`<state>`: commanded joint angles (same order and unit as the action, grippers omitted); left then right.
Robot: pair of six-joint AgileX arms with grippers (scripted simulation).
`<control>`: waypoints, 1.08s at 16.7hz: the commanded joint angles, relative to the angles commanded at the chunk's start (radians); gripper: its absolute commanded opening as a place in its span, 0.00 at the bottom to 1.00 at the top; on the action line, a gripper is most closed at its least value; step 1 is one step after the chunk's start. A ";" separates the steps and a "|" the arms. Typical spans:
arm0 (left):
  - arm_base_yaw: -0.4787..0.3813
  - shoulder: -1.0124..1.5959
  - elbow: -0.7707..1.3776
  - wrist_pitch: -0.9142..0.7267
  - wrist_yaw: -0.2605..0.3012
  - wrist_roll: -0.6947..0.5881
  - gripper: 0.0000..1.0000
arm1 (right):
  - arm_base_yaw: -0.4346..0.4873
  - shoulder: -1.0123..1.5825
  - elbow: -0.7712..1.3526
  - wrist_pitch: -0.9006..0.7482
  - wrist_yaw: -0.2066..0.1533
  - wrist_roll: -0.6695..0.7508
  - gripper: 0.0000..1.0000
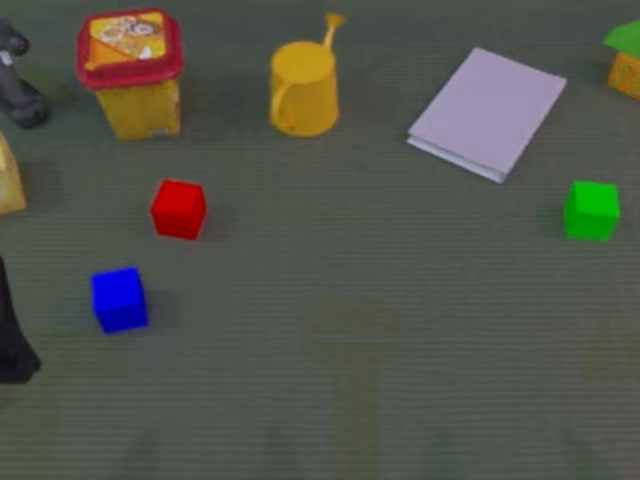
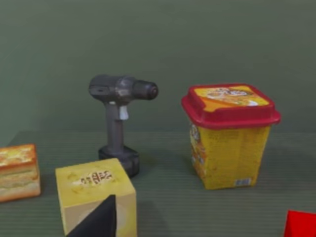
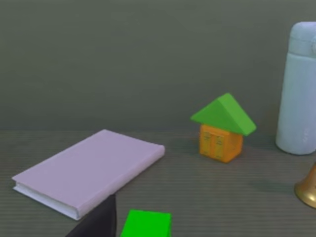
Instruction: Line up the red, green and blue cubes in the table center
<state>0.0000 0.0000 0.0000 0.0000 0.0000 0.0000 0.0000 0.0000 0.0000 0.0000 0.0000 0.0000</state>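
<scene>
Olive-grey table (image 1: 400, 420), faint yellowish blotch at the table center (image 1: 350, 330). Red cube (image 1: 179, 209) and blue cube (image 1: 119, 299) well toward the left edge, near each other but apart — blue nearer the front edge. Green cube (image 1: 591, 210) alone by the right edge, just beside a lilac book (image 1: 488, 112). Along the back edge: red-lidded yellow tub (image 1: 131, 72), yellow watering can (image 1: 303, 85). Left gripper and right gripper — only a dark sliver in each wrist view, open or closed impossible to tell.
</scene>
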 joint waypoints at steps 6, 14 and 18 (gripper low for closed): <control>-0.022 0.080 0.096 -0.067 0.010 0.006 1.00 | 0.000 0.000 0.000 0.000 0.000 0.000 1.00; -0.136 0.710 0.617 -0.534 0.045 0.028 1.00 | 0.000 0.000 0.000 0.000 0.000 0.000 1.00; -0.191 1.184 0.923 -0.842 0.045 0.030 1.00 | 0.000 0.000 0.000 0.000 0.000 0.000 1.00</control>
<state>-0.1910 1.1842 0.9230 -0.8422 0.0451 0.0304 0.0000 0.0000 0.0000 0.0000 0.0000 0.0000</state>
